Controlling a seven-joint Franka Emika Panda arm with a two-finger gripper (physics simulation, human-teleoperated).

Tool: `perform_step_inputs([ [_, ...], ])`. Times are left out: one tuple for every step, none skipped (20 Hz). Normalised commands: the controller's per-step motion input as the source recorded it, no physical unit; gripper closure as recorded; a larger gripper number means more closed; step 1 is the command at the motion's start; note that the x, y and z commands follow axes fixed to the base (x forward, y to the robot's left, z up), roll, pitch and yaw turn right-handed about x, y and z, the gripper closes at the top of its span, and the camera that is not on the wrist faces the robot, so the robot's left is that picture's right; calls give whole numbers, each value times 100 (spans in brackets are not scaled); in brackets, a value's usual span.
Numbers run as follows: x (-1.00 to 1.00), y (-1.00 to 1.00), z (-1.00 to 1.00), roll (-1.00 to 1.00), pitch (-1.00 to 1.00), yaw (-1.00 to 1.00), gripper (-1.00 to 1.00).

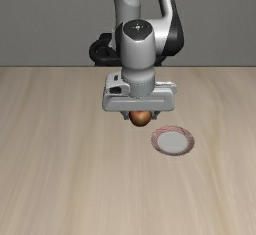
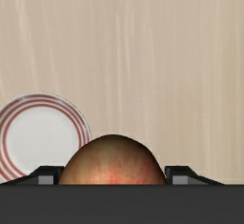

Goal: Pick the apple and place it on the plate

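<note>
A reddish-brown apple hangs under my gripper, above the wooden table. In the wrist view the apple bulges up between my two fingertips, which press on it from both sides. My gripper is shut on it. The white plate with red rings lies on the table, a short way forward of the apple and toward the exterior view's right. In the wrist view the plate sits beside the apple, partly behind it.
The wooden table stretches wide around the plate. The robot's base and arm stand at the far side against a grey wall.
</note>
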Motion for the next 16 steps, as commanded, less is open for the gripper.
perform_step_inputs([
  [0, 100, 0, 0, 0, 0, 100],
  [0, 100, 0, 0, 0, 0, 100],
  [0, 100, 0, 0, 0, 0, 100],
  [0, 100, 0, 0, 0, 0, 100],
  [0, 100, 0, 0, 0, 0, 100],
  [0, 100, 0, 0, 0, 0, 100],
  [0, 100, 0, 0, 0, 0, 100],
  [0, 0, 0, 0, 0, 0, -100],
  [0, 0, 0, 0, 0, 0, -100],
  [0, 0, 0, 0, 0, 0, -100],
  [0, 0, 0, 0, 0, 0, -100],
  [0, 0, 0, 0, 0, 0, -100],
  [0, 0, 0, 0, 0, 0, -100],
  [0, 0, 0, 0, 0, 0, -100],
  [0, 0, 0, 0, 0, 0, -100],
  [0, 0, 0, 0, 0, 0, -100],
])
